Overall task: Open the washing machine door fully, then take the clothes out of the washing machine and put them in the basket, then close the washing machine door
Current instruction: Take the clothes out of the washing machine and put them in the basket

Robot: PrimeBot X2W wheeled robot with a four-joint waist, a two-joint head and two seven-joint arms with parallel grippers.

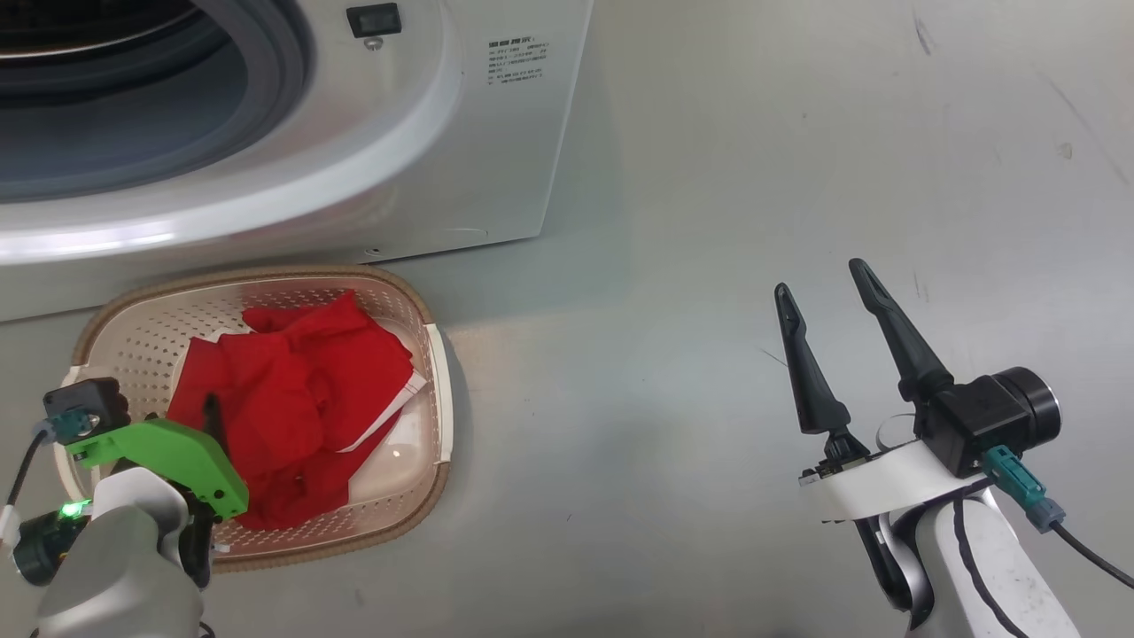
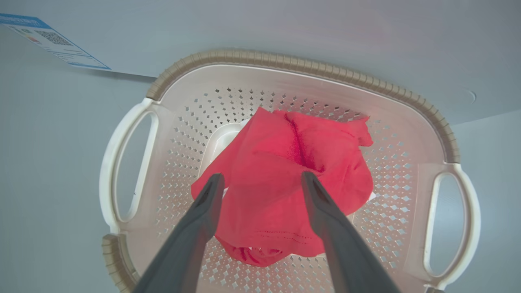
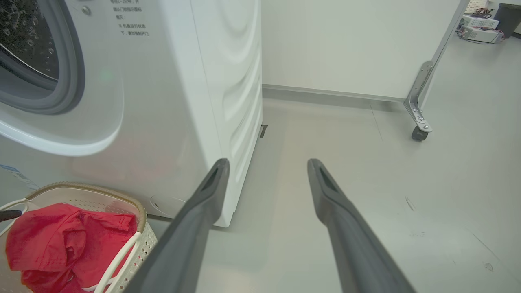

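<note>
The floor (image 1: 709, 266) is smooth pale grey, lightly scuffed and marked in places. In the right wrist view it runs back to a plain white wall (image 3: 346, 40) with a grey skirting strip, and a metal leg on a small black castor (image 3: 419, 132) stands near that wall.

The washing machine (image 1: 496, 159) stands on this floor, its round opening uncovered. The grey rubber gasket (image 3: 61, 81) and a patch of dimpled steel drum (image 3: 24, 40) are in plain sight. A small black latch block (image 1: 374, 19) sits beside the opening, and a blue sticker (image 2: 53, 40) is low on the front panel.

The basket (image 1: 266, 275) rests on the floor right against the foot of the machine, below the opening. The clothes (image 1: 301, 390) lie crumpled inside it, a red heap with a strip of white trim.

The left fingers (image 2: 203, 219) are spread apart over the basket. Their tips hang just above the red cloth and pinch nothing.

The right fingers (image 1: 895, 337) are also spread and empty. They hover over bare floor well to the right of the basket, past the machine's corner.
</note>
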